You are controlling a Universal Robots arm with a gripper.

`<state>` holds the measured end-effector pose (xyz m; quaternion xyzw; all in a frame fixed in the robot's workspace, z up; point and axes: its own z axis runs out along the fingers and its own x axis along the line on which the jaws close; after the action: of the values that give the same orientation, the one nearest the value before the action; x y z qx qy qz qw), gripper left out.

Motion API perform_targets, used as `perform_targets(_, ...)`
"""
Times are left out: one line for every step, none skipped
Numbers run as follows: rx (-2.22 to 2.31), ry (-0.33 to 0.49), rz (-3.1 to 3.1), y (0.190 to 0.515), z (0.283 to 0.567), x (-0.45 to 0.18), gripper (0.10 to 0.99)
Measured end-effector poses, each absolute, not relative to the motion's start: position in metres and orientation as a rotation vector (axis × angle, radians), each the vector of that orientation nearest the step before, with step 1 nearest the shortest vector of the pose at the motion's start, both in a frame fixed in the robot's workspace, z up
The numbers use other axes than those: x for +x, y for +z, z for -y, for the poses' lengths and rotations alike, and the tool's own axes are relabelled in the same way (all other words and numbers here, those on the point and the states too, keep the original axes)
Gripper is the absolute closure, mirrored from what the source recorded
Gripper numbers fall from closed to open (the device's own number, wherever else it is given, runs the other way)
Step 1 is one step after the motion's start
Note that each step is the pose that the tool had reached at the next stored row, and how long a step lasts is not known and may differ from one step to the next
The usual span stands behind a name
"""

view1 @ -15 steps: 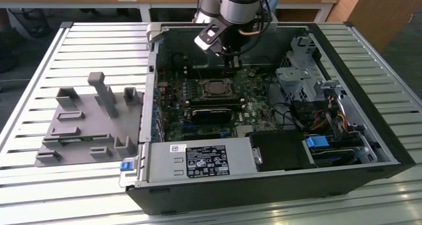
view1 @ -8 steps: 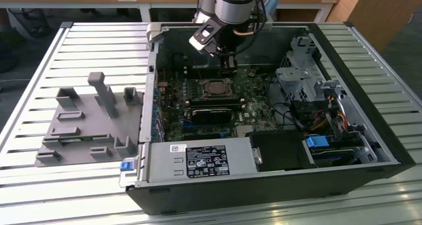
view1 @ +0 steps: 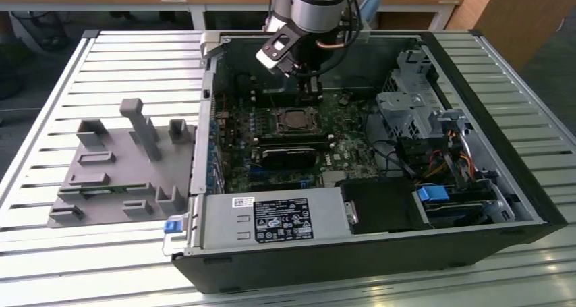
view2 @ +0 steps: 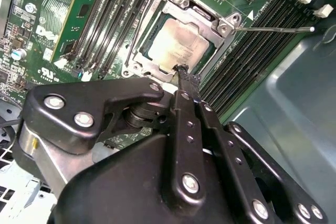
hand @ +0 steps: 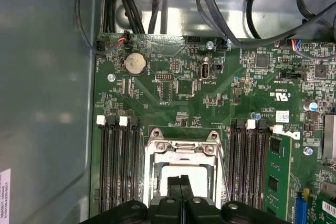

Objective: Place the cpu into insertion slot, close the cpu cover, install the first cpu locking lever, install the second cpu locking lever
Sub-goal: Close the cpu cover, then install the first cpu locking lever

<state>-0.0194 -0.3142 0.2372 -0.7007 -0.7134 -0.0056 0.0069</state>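
The cpu [view2: 177, 45], a dull silver square, lies in the insertion slot [view1: 295, 120] on the green board. The cpu cover [view2: 148, 38], a thin silver frame, lies down around it. My gripper [view2: 184, 70] is shut with nothing between its fingers, and its tip stands at the edge of the cover. In the first wrist view the fingers [hand: 173, 186] meet over the cpu [hand: 184, 170], inside the cover [hand: 184, 152]. One thin locking lever [view2: 273, 29] sticks out free over the memory slots. In the exterior view the gripper [view1: 311, 86] hangs just behind the socket.
Long black memory slots [hand: 118, 166] run along both sides of the socket. The grey case wall [hand: 47, 103] is close on one side and cables [hand: 157, 3] hang past the board's edge. A power supply [view1: 274, 219] and drive cage [view1: 409, 108] fill the case's other ends.
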Motion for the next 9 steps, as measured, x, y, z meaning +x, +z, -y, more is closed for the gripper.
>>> perform_targets(-2.192, -0.018, 2.231, 0.2372, 0.3142, -0.0198, 0.98)
perform_targets(-2.192, -0.018, 2.232, 0.2372, 0.3142, -0.0202, 0.98)
perform_targets(-2.192, -0.018, 2.231, 0.2372, 0.3142, -0.0205, 0.98)
perform_targets(-2.192, -0.018, 2.231, 0.2372, 0.3142, -0.0209, 0.98)
perform_targets(-2.192, -0.018, 2.231, 0.2372, 0.3142, -0.0212, 0.98)
perform_targets(-2.192, -0.018, 2.232, 0.2372, 0.3142, -0.0213, 0.98)
perform_targets(-2.192, -0.018, 2.232, 0.2372, 0.3142, -0.0215, 0.98)
perform_targets(-2.191, -0.018, 2.232, 0.2372, 0.3142, -0.0216, 0.98)
perform_targets(-2.192, -0.018, 2.232, 0.2372, 0.3142, -0.0218, 0.98)
